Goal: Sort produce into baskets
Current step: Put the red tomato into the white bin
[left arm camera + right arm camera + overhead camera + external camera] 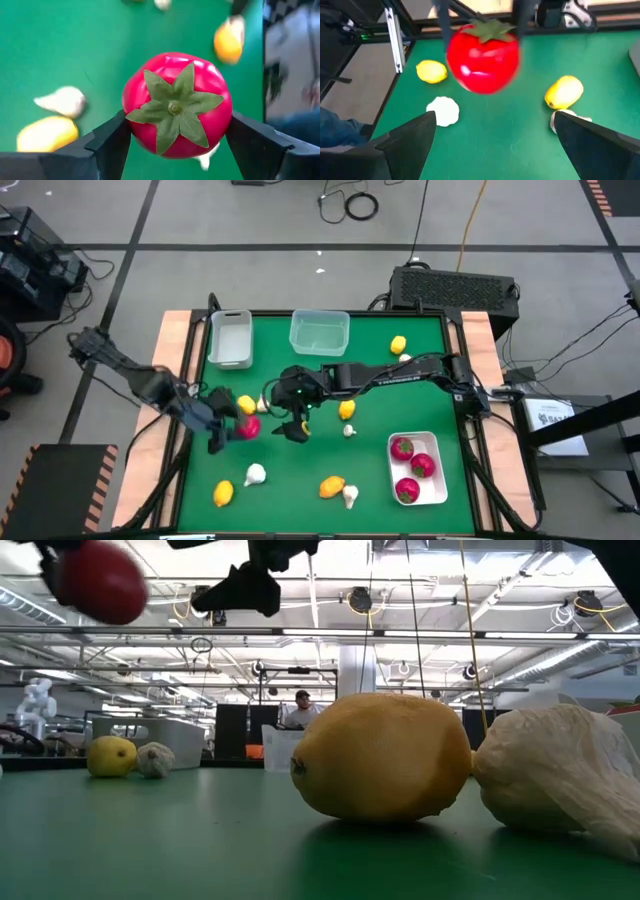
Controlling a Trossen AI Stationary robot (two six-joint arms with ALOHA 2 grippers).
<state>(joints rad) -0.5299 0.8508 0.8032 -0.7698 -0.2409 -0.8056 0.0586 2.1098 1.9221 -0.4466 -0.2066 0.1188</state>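
A red round fruit [177, 105] with a green top hangs above the green table's left-middle, with my left gripper [236, 428] shut on it. It shows high up in the low view as a red fruit [100, 580], and in the right wrist view as a red fruit [482, 55]. My right gripper [292, 428] stands open just right of it, nothing between its fingers. A white tray [440, 448] at the front right holds three red fruits. A grey-white bin [230, 338] and a clear tub [320, 332] stand at the far edge. My left gripper pinches the fruit's two opposite sides [129, 112] between its two fingers, with the green top [174, 107] facing back toward the wrist. The fingers [442, 20] come slanting down from above and the table's left. The fruit is lifted clear of the table.
Lemons lie loose on the table: one [245, 404] beside the held fruit, others [347, 410], [399, 345], [223, 493], [332, 486]. White bulbs lie at the front [256, 474], [350, 496] and mid-table [349, 430]. Wooden rails edge the table's left and right.
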